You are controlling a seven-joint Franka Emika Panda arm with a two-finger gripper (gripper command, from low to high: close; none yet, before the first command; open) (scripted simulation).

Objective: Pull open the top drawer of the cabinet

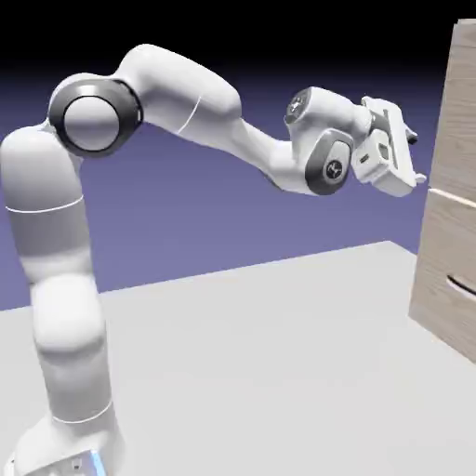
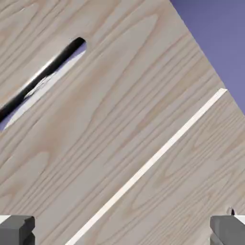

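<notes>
Pale beige wood grain covers the cabinet (image 1: 453,177), which stands at the right edge of the exterior view, on the grey table (image 1: 260,353). Its front is split by thin seams. The top drawer (image 1: 461,112) is the tall upper panel above the light seam, and it sits flush with the rest of the front, so it is closed. Below this seam is a shorter lower panel (image 1: 446,279) with a dark slot-like handle near the picture's edge. The white arm (image 1: 167,93) rises from the lower left corner, bends at a high joint and reaches to the right. The gripper (image 1: 416,158) points at the cabinet front, close to it but not touching, about at the height of the seam under the top drawer. Its jaws are spread wide apart and nothing is between them. In the hand view the wood fills almost the whole picture and appears rolled: a light seam (image 2: 148,165) runs diagonally from the lower left to the upper right, and a dark handle (image 2: 40,79) with a bright edge lies at the upper left. Two grey fingertips (image 2: 16,229) show at the bottom corners, far from each other, with only wood seen between them. A piece of the blue-violet backdrop (image 2: 215,38) shows at the upper right.
</notes>
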